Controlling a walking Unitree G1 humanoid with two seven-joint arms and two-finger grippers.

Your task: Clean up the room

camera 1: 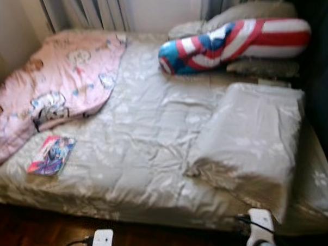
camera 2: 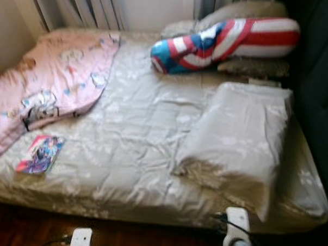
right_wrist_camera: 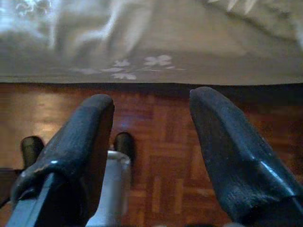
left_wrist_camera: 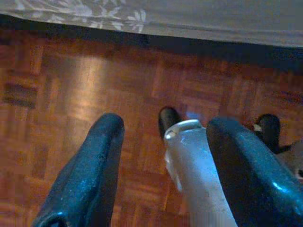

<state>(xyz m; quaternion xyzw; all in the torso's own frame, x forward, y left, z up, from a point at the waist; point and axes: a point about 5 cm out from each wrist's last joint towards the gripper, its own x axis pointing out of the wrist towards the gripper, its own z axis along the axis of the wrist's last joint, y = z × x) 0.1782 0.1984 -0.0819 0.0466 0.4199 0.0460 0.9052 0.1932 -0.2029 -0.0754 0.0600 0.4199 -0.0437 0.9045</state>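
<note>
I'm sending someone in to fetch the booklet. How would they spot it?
On the bed, go to the front edge on the robot's left, just below the pink blanket. The booklet lies flat there, the one small, glossy, brightly printed thing on the grey cover.

Bed's kind of a mess: pink cartoon-print blanket (camera 1: pixel 59 84) crumpled over the far left corner, a colorful book (camera 1: pixel 51 155) lying flat near the left front edge, a grey pillow (camera 1: pixel 251 135) on the right side, and a red-white-blue striped pillow (camera 1: pixel 231 44) up by the head.
</note>
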